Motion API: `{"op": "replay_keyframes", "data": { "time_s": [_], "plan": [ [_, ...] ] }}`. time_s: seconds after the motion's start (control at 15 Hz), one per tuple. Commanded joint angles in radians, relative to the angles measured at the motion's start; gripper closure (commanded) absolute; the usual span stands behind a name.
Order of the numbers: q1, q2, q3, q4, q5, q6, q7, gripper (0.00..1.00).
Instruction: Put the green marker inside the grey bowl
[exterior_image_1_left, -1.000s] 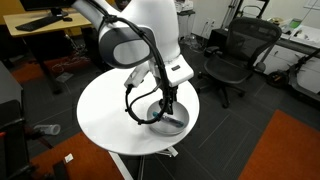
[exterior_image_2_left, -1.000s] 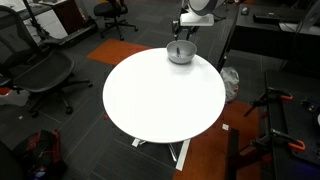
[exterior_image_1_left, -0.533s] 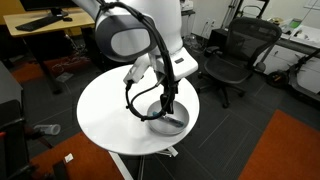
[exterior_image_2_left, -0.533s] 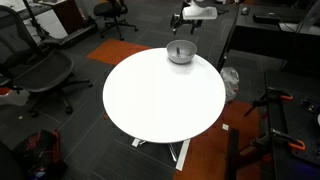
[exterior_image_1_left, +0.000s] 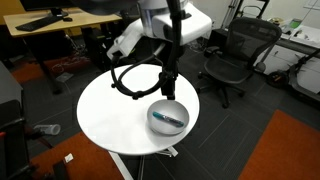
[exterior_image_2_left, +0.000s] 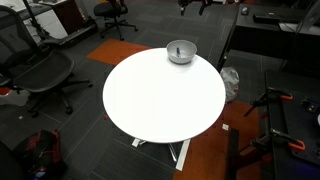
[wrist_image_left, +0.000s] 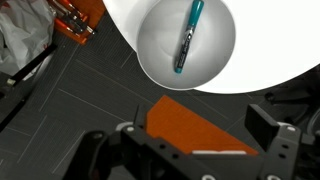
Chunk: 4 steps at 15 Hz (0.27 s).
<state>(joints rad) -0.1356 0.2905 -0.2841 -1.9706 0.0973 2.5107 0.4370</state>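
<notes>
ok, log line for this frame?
marker: lying in bowl | gripper: open, empty, clear of bowl | bowl: on table | task: done

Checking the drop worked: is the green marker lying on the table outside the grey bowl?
No, in the wrist view the green marker lies inside the grey bowl, on its bottom.

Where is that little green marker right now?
The green marker lies inside the grey bowl, seen in the wrist view; the bowl sits near the edge of the white table.

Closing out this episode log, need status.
End effector open, empty, above grey bowl. Green marker lying inside it. No obstruction seen.
</notes>
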Motion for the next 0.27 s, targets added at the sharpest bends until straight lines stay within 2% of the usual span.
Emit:
{"op": "replay_keyframes", "data": {
  "time_s": [0.0, 0.2],
  "plan": [
    [-0.014, -0.013, 0.012, -0.001, -0.004, -0.007, -0.001, 0.0],
    [-0.013, -0.003, 0.013, -0.001, -0.004, -0.006, -0.001, 0.0]
  ]
}}
